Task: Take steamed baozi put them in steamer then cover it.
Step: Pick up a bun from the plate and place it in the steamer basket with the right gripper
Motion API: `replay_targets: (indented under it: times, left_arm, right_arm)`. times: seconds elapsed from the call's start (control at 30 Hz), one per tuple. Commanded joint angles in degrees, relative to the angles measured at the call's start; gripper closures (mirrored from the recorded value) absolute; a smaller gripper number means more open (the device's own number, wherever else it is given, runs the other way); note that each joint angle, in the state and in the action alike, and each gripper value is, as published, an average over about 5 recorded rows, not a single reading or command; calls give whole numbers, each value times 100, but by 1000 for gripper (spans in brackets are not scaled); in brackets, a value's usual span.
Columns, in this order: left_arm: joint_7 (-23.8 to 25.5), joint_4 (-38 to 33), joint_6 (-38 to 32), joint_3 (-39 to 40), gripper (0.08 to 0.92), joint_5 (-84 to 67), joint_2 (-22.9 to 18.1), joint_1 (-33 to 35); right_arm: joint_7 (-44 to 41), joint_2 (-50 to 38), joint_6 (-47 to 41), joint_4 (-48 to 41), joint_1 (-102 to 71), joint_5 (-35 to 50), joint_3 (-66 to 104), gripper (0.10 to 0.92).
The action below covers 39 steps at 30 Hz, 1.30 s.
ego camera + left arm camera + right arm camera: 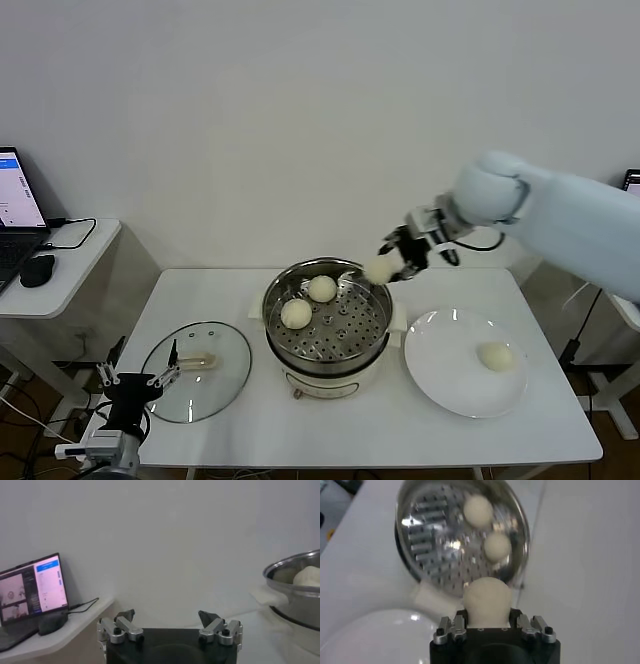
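Observation:
The steamer (327, 360) stands mid-table with its perforated tray showing. Two baozi lie inside it, one (296, 314) at the left and one (322, 288) behind it; both show in the right wrist view (478, 510) (497, 547). My right gripper (392, 264) is shut on a third baozi (380, 269) (487, 601) and holds it above the steamer's back right rim. A fourth baozi (496, 357) lies on the white plate (440, 370). My left gripper (136, 382) (170, 622) is open and empty, raised well above table height at the table's front left edge.
The glass lid (222, 380) lies flat on the table left of the steamer. A side desk with a laptop (18, 200) and a mouse (37, 270) stands at the far left. The steamer's rim (295, 565) shows in the left wrist view.

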Motion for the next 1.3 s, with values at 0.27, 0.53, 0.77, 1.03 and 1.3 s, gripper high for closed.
replay_targets:
  times: [0.27, 0.53, 0.77, 1.03, 1.3]
  left_arm:
    - [-23, 8, -13, -83, 177, 8, -169, -19]
    - [-31, 36, -28, -104, 177, 5, -197, -14]
    - [-34, 40, -34, -97, 177, 4, -219, -6]
    - [-35, 44, -40, -101, 177, -4, -217, 0]
    - [-33, 36, -39, -89, 177, -3, -229, 0]
  right_arm:
    - [195, 1664, 2413, -462, -253, -1390, -901, 514]
    - [353, 1663, 2965, -459, -600, -2199, -864, 500]
    - [409, 1658, 3269, -493, -673, -2423, -843, 475]
    - [413, 1604, 3263, -387, -762, -2332, -877, 449]
    - [443, 1571, 3272, -431, -682, -2372, -876, 364]
